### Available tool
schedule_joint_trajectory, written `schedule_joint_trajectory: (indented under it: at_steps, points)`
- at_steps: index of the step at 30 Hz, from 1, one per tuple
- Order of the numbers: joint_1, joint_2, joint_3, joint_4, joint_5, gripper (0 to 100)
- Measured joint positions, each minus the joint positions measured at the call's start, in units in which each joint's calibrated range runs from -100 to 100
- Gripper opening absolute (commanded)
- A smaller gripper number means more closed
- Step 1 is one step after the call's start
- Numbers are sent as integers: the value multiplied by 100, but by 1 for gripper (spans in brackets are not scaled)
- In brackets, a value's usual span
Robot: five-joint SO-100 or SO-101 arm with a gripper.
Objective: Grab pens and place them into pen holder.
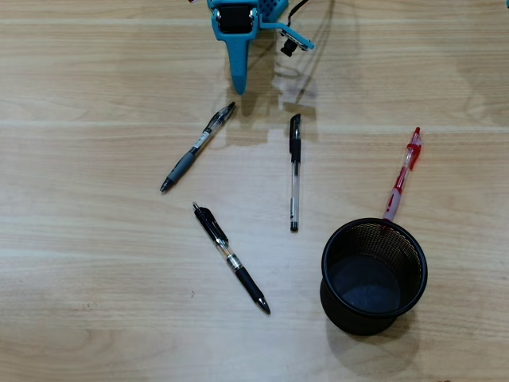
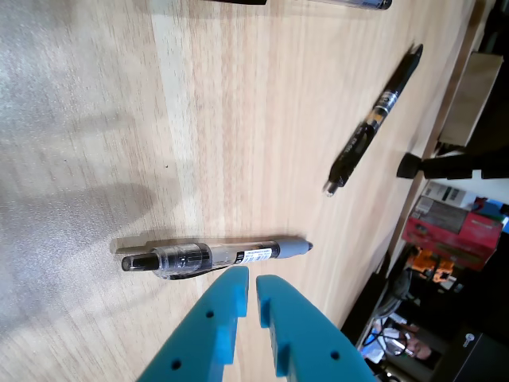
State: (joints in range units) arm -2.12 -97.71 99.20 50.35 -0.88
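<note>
My hand (image 2: 253, 285) comes in at the bottom of the wrist view, fingers nearly together and holding nothing; a grey pen (image 2: 215, 255) lies on the table (image 2: 238, 119) just beyond the tips; overhead, the pen holder (image 1: 374, 274) stands lower right, a red pen (image 1: 402, 177) just above its rim.

Light wood-grain table (image 1: 95, 302); cluttered boxes (image 2: 453, 231) beyond far edge.

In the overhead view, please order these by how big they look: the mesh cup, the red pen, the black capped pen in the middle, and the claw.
1. Mesh cup, clearly largest.
2. Claw: only partly in frame, looks second largest.
3. Black capped pen and red pen: similar; the cup hides the red pen's lower end, so unranked.
</note>
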Motion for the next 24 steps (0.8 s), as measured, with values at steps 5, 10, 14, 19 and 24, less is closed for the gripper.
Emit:
schedule_joint_trajectory:
  at_steps: [5,10,14,19,24]
  points:
    - [0,0,0,0,0,2]
    - [0,0,0,0,0,2]
    - [0,0,0,0,0,2]
    - [0,0,0,0,0,2]
    - [45,0,0,0,0,2]
